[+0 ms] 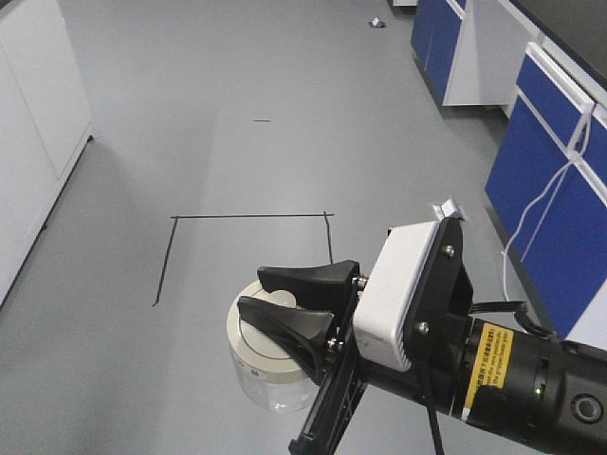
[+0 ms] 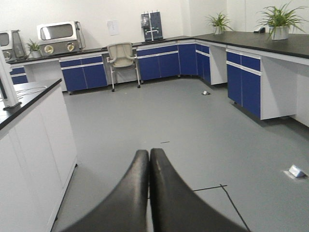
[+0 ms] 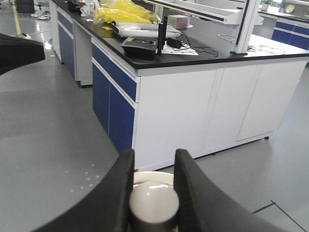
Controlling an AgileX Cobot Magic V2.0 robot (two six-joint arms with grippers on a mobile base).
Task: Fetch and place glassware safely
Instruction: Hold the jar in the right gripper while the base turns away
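Observation:
The glassware [image 1: 268, 379] is a squat clear jar with a cream-white lid, hanging above the grey floor at the bottom centre of the front view. My right gripper [image 1: 254, 291] is shut on the lid's raised knob [image 3: 153, 200], one black finger on each side. In the right wrist view the lid rim [image 3: 157, 178] shows just beyond the knob, between the fingers of the right gripper [image 3: 154, 155]. The jar's glass body is hidden there. My left gripper [image 2: 148, 152] is shut with its fingers pressed together and nothing between them. It does not appear in the front view.
A black tape rectangle [image 1: 251, 217] marks the floor ahead. Blue cabinets [image 1: 560, 190] line the right, a white cabinet [image 1: 38, 114] the left. A lab bench [image 3: 193, 58] with clutter stands close in the right wrist view. A chair [image 2: 120, 55] stands far off.

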